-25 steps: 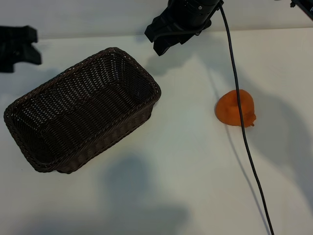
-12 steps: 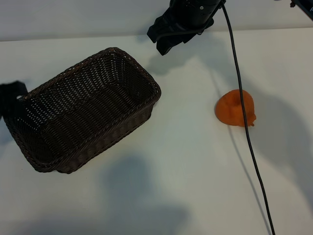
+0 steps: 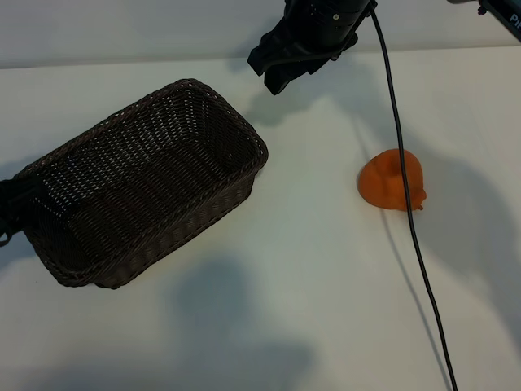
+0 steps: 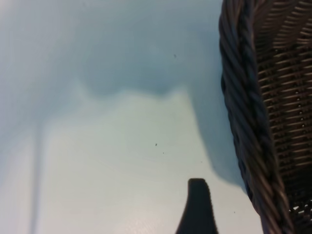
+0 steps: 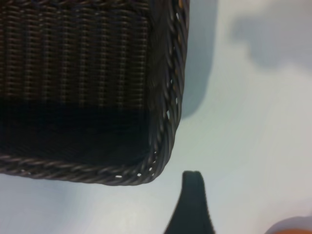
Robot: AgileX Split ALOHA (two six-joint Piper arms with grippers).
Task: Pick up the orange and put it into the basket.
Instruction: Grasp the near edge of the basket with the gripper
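Seeing bare table between basket and orange — our right gripper hovers near the far edge, fingers apart; left gripper likewise spread.

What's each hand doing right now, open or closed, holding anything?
Left hand: open, holding nothing, beside the wicker basket.
Right hand: open, holding nothing; the orange sits on the table.

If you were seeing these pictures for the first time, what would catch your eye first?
The bright orange stands out, alone on the white table at the right, with a black cable running across it. Next comes the big, empty dark wicker basket lying at the left, well apart from the fruit.
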